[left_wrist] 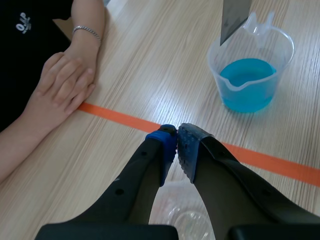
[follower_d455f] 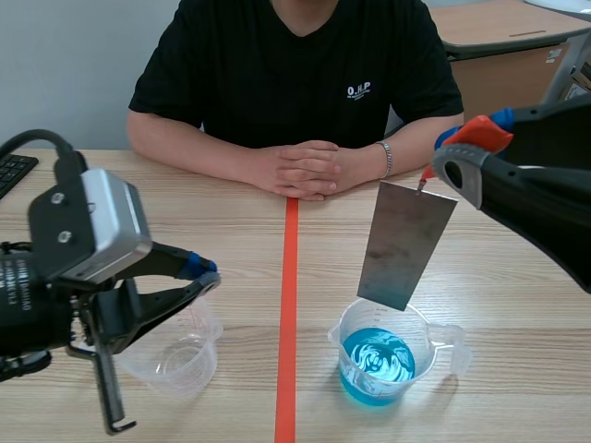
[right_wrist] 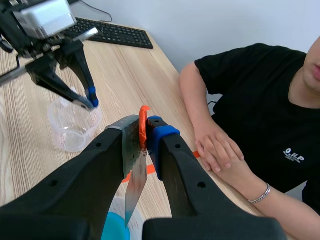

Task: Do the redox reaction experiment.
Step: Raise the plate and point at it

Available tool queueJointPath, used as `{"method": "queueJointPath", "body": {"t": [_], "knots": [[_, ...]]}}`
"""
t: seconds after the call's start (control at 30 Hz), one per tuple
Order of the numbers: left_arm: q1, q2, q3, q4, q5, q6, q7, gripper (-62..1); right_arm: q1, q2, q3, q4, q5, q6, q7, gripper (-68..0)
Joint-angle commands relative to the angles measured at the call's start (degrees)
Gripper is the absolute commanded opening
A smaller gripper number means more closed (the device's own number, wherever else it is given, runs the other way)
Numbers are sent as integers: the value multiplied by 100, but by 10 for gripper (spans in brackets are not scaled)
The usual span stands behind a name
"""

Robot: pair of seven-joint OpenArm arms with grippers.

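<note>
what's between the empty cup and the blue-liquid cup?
Scene view: between empty cup and blue-liquid cup, only the orange tape line on bare table.

Scene view from robot side faces person point(follower_d455f: 295, 83), 2 close wrist views angled down, all sharing hands point(follower_d455f: 300, 171)

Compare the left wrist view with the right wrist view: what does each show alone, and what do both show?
Left wrist view only: the full rim and spout of the beaker. Right wrist view only: the keyboard and the right jaws shut on the red clip on the metal plate. Both: the metal plate, the empty cup, the person's clasped hands.
</note>
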Motion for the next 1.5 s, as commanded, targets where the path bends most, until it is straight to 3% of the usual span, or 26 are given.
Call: {"method": "queueJointPath", "body": {"t": [0.0, 0.3, 0.57, 0.73, 0.97, 1.47], "knots": [[-144, 192, 105, 87, -9, 28, 81, -552, 33, 42, 33, 79, 107, 33, 83, -660], [-852, 1215, 761, -114, 350, 44, 828, -552, 33, 42, 33, 79, 111, 33, 83, -660], [-981, 1775, 925, -608, 748, 22, 817, -552, 35, 42, 33, 79, 127, 33, 83, -660], [-994, 1971, 946, -758, 892, 22, 802, -552, 35, 42, 33, 79, 127, 33, 85, -660], [-992, 2074, 946, -761, 892, -168, 807, -552, 35, 42, 33, 79, 144, 33, 83, -660], [-992, 2188, 1095, -761, 892, -190, 793, -552, 35, 42, 33, 79, 146, 33, 83, -660]]}}
